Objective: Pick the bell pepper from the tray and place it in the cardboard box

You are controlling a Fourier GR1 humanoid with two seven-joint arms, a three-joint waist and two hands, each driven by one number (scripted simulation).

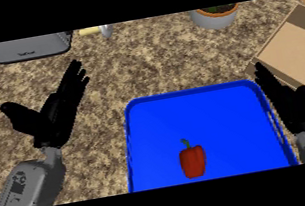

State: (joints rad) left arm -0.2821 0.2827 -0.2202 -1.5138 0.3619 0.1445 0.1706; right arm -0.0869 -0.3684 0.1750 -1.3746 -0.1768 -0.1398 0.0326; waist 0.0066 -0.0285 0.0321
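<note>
Bell pepper (193, 161) lies in blue tray (145, 126) on speckled counter (156, 59); both hands flat, holding nothing.

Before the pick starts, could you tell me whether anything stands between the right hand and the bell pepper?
Only the blue tray's right rim. The right hand is open just outside it, and the bell pepper lies alone on the tray floor, with bare blue between it and the rim.
</note>
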